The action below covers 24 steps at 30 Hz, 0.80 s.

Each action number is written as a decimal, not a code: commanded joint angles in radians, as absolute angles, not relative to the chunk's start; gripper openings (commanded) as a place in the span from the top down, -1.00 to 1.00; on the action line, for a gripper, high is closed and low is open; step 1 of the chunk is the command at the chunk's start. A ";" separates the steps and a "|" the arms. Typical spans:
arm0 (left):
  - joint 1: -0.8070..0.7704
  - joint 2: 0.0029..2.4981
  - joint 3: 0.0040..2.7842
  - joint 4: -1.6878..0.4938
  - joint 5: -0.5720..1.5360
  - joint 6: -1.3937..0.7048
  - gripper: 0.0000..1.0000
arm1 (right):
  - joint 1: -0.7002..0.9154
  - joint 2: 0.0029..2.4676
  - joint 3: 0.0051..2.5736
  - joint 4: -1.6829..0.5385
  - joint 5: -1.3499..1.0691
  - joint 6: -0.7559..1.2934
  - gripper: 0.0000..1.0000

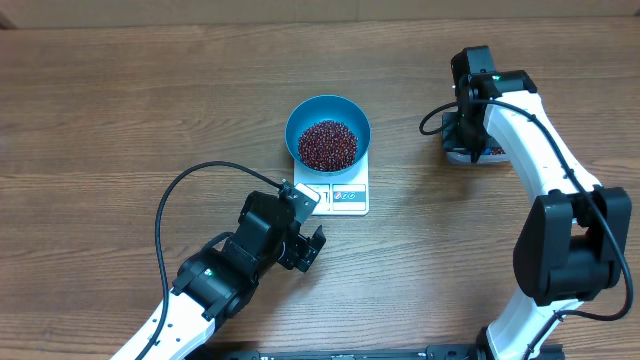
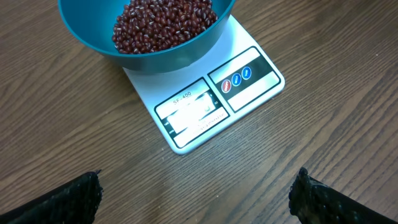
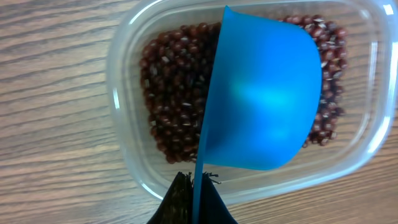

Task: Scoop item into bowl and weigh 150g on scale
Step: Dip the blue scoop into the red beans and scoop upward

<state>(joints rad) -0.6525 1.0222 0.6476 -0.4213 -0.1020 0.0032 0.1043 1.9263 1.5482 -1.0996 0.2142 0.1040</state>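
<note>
Closest up, my right hand (image 3: 193,200) is clamped tight on the handle of a small blue scoop (image 3: 261,93), which hangs over a clear tub (image 3: 121,93) of beans (image 3: 174,87) at the overhead frame's upper right. Dipping well, I judge, means keeping inside the tub's close walls and levelling the scoop before lifting. At centre frame the blue bowl (image 1: 293,125), holding a heap of beans, sits on the white scale (image 1: 350,197). Bare surface (image 1: 410,190) lies between tub and bowl. My left hand (image 2: 199,193), spread wide and empty, rests just below the scale.
</note>
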 commanded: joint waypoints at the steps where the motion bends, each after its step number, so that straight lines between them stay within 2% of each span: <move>1: -0.648 1.027 0.640 -0.419 -0.112 0.000 -0.99 | 0.105 1.939 1.539 -1.092 0.095 0.096 0.92; 13: -0.648 1.027 0.640 -0.419 -0.112 0.000 -0.99 | 0.058 1.857 1.540 -1.057 -0.061 0.104 0.92; 18: -0.648 1.027 0.640 -0.419 -0.112 0.000 -0.99 | -0.050 1.857 1.540 -1.042 -0.261 0.103 0.93; 24: -0.648 1.027 0.640 -0.419 -0.111 0.000 -0.99 | -0.125 1.857 1.540 -1.060 -0.296 0.061 0.92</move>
<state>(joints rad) -0.6525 1.0222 0.6476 -0.4217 -0.1020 0.0032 -0.1032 1.8969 1.5440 -1.0664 -0.2272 0.1024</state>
